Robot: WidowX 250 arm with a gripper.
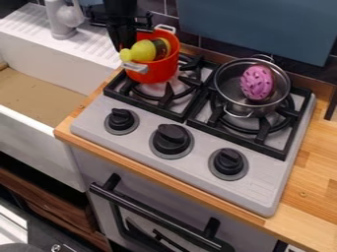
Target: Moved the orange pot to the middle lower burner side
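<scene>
The black gripper (123,38) hangs down at the upper left, right against the left rim of the orange pot. That orange pot (156,72) is at the back part of the left burner (168,93), with light grey handles front and back. Whether its base touches the grate cannot be made out. Inside the pot lies a yellow bottle-shaped item (141,51) with a dark band, its tip over the left rim.
A steel pot (243,104) holding a pink item (256,82) stands on the right burner. Three black knobs (171,139) line the stove front. To the left are a white sink (39,110) and faucet (60,22); a wooden counter (316,167) borders the right.
</scene>
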